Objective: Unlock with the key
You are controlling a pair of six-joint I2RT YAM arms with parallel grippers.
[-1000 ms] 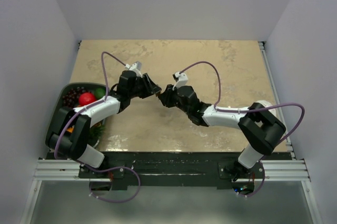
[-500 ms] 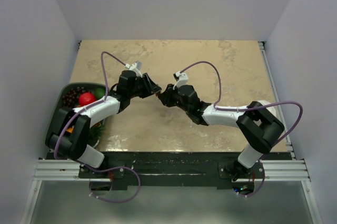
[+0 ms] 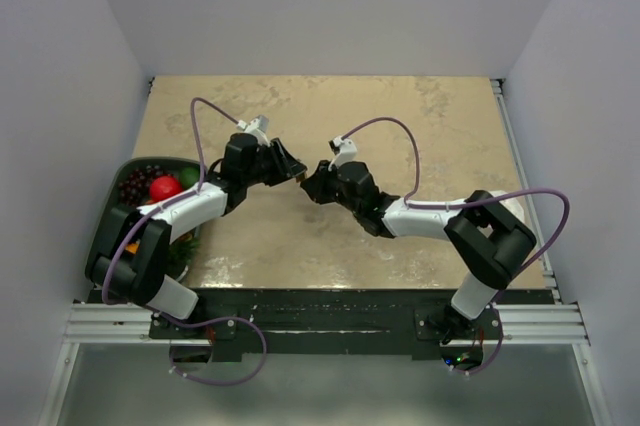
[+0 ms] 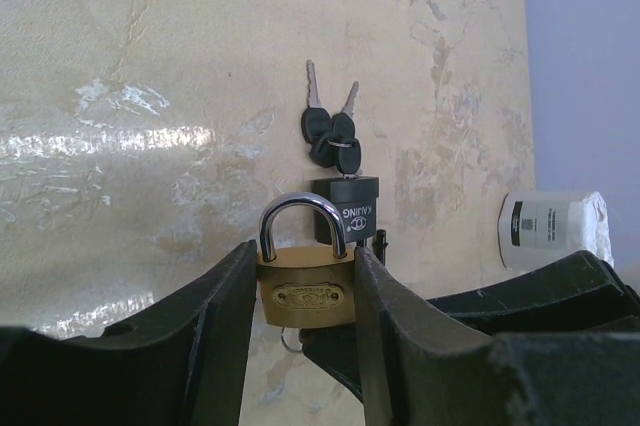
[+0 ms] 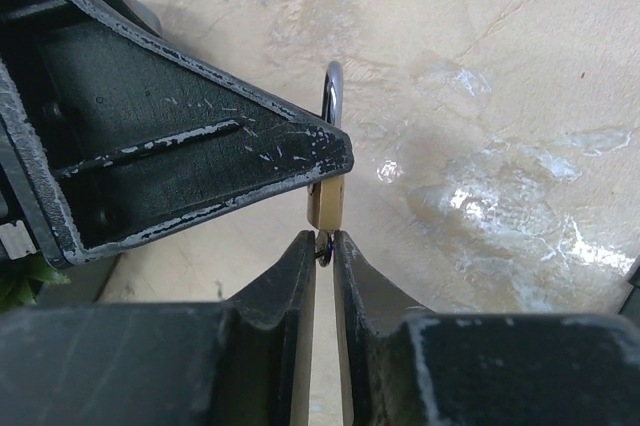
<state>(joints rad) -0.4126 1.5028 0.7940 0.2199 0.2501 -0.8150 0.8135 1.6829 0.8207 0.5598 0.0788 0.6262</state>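
Looking along the right pincer [image 5: 325,242], I saw it pinching the key [image 5: 323,253] directly under the padlock [image 5: 328,206], which the left pincer [image 4: 305,286] clamped.

Beige marbled tabletop [image 3: 450,126], plain white walls [image 3: 320,6], soft glare

White-shelled, black-jointed left arm [image 3: 190,208], matching right arm [image 3: 425,218], thin purple cables [image 3: 199,136] that looped along each, matte black wedge-shaped fingers [image 5: 180,146] that bore pale scratches, a small white block [image 4: 550,231] that carried a black printed label
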